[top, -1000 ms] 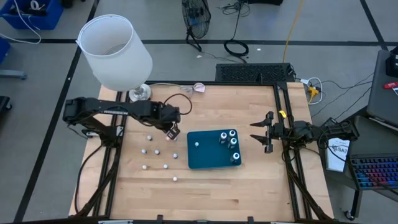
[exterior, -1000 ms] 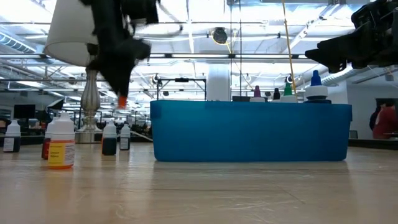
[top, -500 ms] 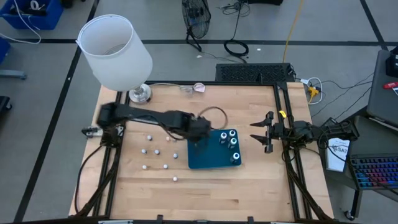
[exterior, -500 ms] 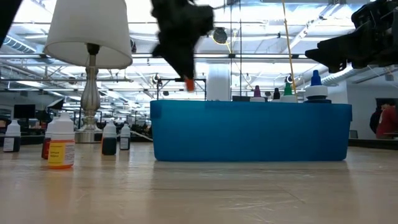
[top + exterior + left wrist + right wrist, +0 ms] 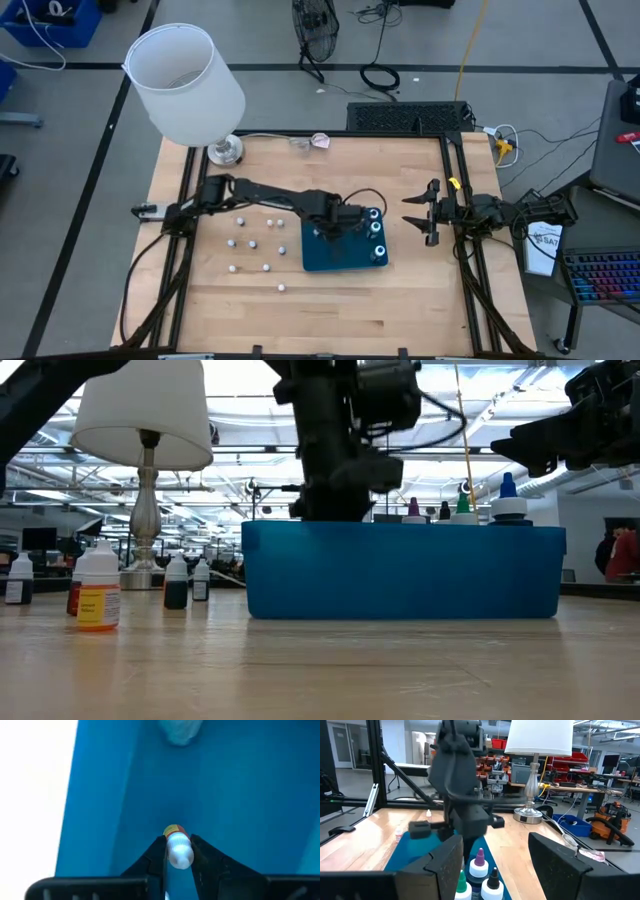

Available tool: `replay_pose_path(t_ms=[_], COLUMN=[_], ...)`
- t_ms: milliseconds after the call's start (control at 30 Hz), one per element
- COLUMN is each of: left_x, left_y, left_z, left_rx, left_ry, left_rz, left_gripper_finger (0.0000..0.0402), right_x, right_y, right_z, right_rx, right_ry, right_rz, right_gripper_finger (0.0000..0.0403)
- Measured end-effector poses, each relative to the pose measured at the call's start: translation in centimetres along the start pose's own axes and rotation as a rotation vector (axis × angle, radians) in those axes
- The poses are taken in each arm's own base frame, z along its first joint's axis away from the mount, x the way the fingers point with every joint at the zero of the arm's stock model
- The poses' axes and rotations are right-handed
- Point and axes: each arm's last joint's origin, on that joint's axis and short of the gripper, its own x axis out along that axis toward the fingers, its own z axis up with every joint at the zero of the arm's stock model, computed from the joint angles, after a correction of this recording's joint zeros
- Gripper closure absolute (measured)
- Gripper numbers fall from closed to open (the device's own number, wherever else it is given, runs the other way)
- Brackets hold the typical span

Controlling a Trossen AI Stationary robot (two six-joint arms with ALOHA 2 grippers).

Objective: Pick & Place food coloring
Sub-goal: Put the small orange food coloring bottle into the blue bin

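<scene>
Apparently upright, food coloring bottle, left gripper pinching, tray.

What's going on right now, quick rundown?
Left hand shut on a small bottle, over the blue tray. Right hand open, waiting at the table's right edge. More bottles already in the tray near the drop spot.

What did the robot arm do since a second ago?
The left gripper, shut on a small bottle, swung from above the loose bottles on the wood across to the blue tray and dipped inside it. The right gripper waited open beside the tray; the bottles in the tray stayed put.
</scene>
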Motion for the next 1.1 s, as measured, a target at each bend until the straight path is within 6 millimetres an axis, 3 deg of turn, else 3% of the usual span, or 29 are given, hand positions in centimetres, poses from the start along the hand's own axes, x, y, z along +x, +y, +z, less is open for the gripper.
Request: replay_pose_path(t_ms=[167, 433, 633, 733, 867, 1100], left_x=[0.7, 0.7, 0.3, -1.2, -4.5, -10.4], left_y=[0.6, 0.6, 0.5, 0.5, 0.8, 0.8], left_z=[-0.1, -0.1, 0.1, 0.3, 0.1, -2.9], left_rx=[-0.023, -0.025, -0.026, -0.025, 0.011, 0.0], left_ry=[0.017, 0.017, -0.006, -0.011, 0.054, 0.021], left_rz=[0.006, 0.006, -0.003, -0.005, 0.02, 0.211], left_gripper_finger=[0.0335, 0.0272, 0.0249, 0.0243, 0.0237, 0.0246], right_x=[0.0, 0.0, 0.0, 0.0, 0.0, 0.0], right_y=[0.0, 0.0, 0.0, 0.0, 0.0, 0.0], right_z=[0.0, 0.0, 0.0, 0.0, 0.0, 0.0], right_rx=[0.0, 0.0, 0.0, 0.0, 0.0, 0.0], right_ry=[0.0, 0.0, 0.0, 0.0, 0.0, 0.001], right_rz=[0.0, 0.0, 0.0, 0.0, 0.0, -0.001], right_gripper_finger=[0.019, 0.019, 0.019, 0.0191, 0.019, 0.0191])
